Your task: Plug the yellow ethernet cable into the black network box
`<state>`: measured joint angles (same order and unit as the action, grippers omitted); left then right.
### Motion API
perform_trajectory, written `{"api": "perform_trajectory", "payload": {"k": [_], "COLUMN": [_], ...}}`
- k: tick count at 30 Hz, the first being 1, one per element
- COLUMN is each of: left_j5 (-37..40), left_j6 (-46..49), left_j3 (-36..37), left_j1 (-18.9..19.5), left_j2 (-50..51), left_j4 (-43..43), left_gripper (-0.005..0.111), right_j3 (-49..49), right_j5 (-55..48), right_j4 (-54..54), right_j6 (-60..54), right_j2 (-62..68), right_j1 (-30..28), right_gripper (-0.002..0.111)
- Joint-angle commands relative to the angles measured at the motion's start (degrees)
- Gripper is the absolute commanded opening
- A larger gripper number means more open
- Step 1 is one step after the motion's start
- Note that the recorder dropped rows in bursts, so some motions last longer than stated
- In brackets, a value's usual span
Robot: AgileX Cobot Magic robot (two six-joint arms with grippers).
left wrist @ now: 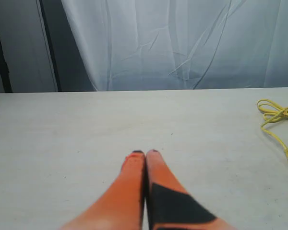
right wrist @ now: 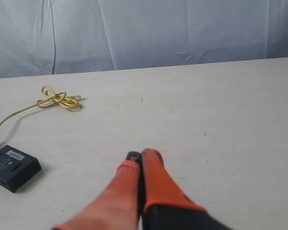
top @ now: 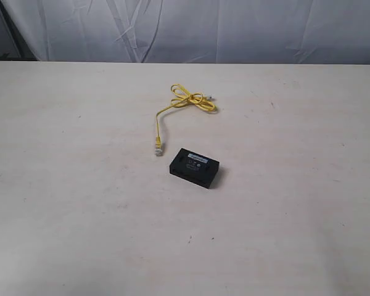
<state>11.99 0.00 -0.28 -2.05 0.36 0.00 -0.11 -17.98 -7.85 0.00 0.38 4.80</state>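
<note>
Yellow ethernet cable (top: 158, 143) on worktop (top: 283, 216), plug just upper-left of black network box (top: 195, 166), apart; left gripper (left wrist: 145, 152) and right gripper (right wrist: 140, 154) closed, empty

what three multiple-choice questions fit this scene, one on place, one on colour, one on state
1. The cable plug nearest the box lies: A inside a port, B on the table beside it, C in a claw
2. The cable is: A yellow, B blue, C red
3. The left claw and right claw are: A wide open, B shut on the cable, C shut, empty

1 B, the plug rests apart from the box
2 A, bright yellow cord
3 C, fingers together, nothing between
</note>
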Motion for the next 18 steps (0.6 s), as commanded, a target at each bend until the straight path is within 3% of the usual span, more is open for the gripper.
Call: {"api": "perform_trajectory", "payload": {"k": [1, 12, 15, 18], "left_j5": [-0.5, -0.5, -0.5, -0.5], "left_j6": [0.0, 0.0, 0.0, 0.0], "left_j3": [0.3, 0.3, 0.3, 0.3], "left_j1": [0.2, 0.2, 0.2, 0.2], "left_j2": [-0.4, -0.4, -0.4, -0.4], "left_j4": [-0.4, -0.4, -0.8, -5.3], "left_gripper": [0.000, 0.000, 0.000, 0.000], "right_j3": [0.1, 0.1, 0.1, 0.1], "right_j5": [0.4, 1.0, 6.4, 15.7], "right_j4": [0.2, 0.7, -0.7, -8.7], "right_j6": [0.0, 0.0, 0.0, 0.0], "right_j2": [-0.4, -0.4, -0.4, -0.4], "right_j1": [-0.3, -0.3, -0.3, -0.3], "right_gripper": [-0.001, -0.001, -0.001, -0.001]}}
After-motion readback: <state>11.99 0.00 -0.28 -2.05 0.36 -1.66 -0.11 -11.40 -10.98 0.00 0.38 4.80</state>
